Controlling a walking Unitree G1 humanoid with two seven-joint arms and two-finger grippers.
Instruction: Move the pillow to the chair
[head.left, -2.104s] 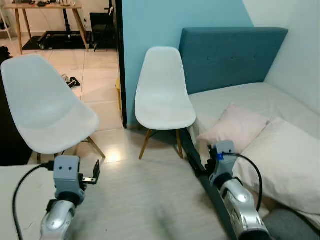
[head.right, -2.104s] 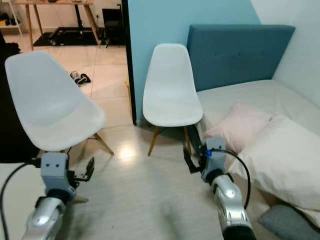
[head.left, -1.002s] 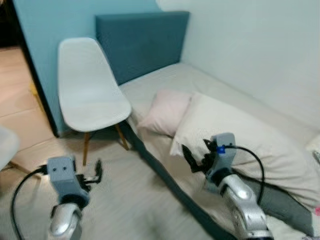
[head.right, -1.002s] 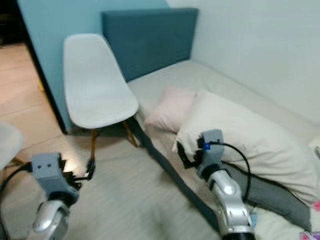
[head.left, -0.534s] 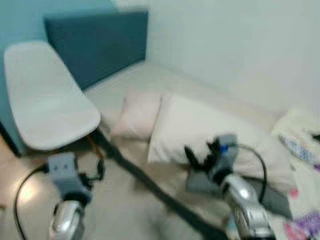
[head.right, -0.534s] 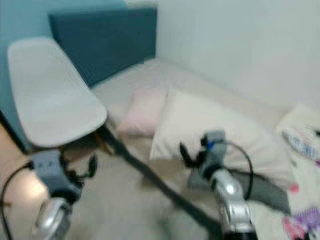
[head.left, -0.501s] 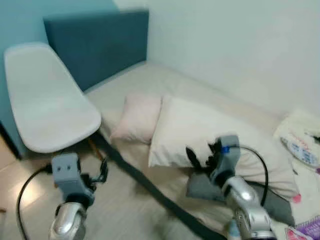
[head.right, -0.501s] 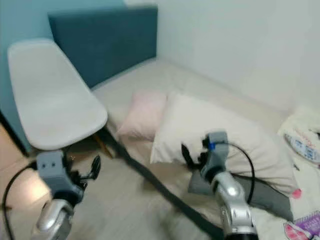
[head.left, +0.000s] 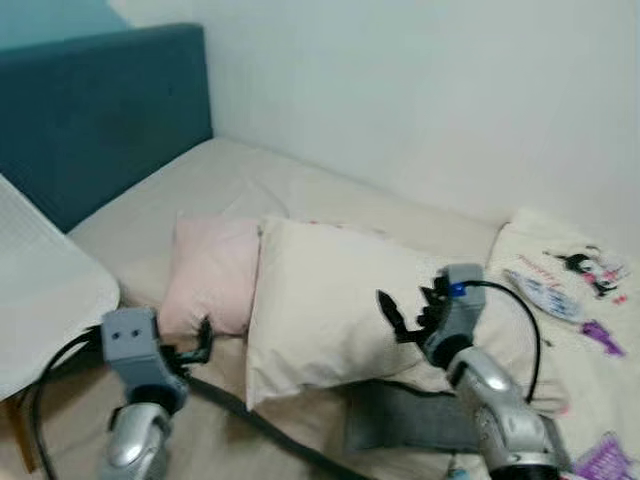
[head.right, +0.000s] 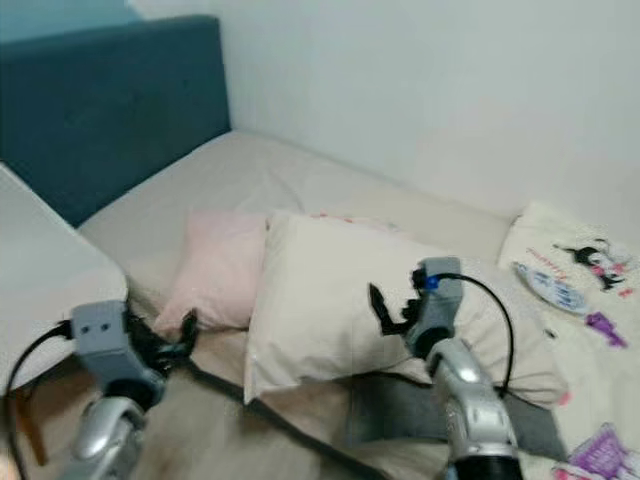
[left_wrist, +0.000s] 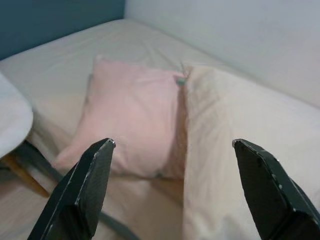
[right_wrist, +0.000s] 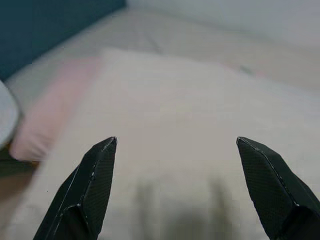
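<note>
Bed with beige sheet (head.left: 250, 180) along a plain white wall (head.left: 420, 90), teal upholstered headboard (head.left: 90, 110) at its head end. Two pillows on the mattress: small square pale pink pillow (head.left: 210, 275) nearer the headboard, large cream rectangular pillow (head.left: 340, 310) just beside it, edges touching, cream edge overlapping the pink one in the left wrist view (left_wrist: 131, 117). Cream pillow also in the right wrist view (right_wrist: 175, 140), directly ahead of that hand's fingers. White moulded plastic chair seat (head.left: 40, 300) at the left edge of the head views, beside the bed near the headboard, apart from both pillows; neither pillow on it. Left hand (head.left: 203, 340) low at the bed's edge, just in front of the pink pillow, fingers spread wide, nothing between them, not touching the pillow. Right hand (head.left: 405, 315) raised over the cream pillow's near half, fingers likewise wide apart and holding nothing; contact with the pillow not determinable. Grey folded cloth (head.left: 410, 420) on the bed below the cream pillow's near corner, beside the right arm. White printed fabric with cartoon figures (head.left: 560, 270) at the far right of the mattress, well apart from the pink pillow. Dark bed frame edge (head.left: 260, 425) running diagonally between floor and mattress.
</note>
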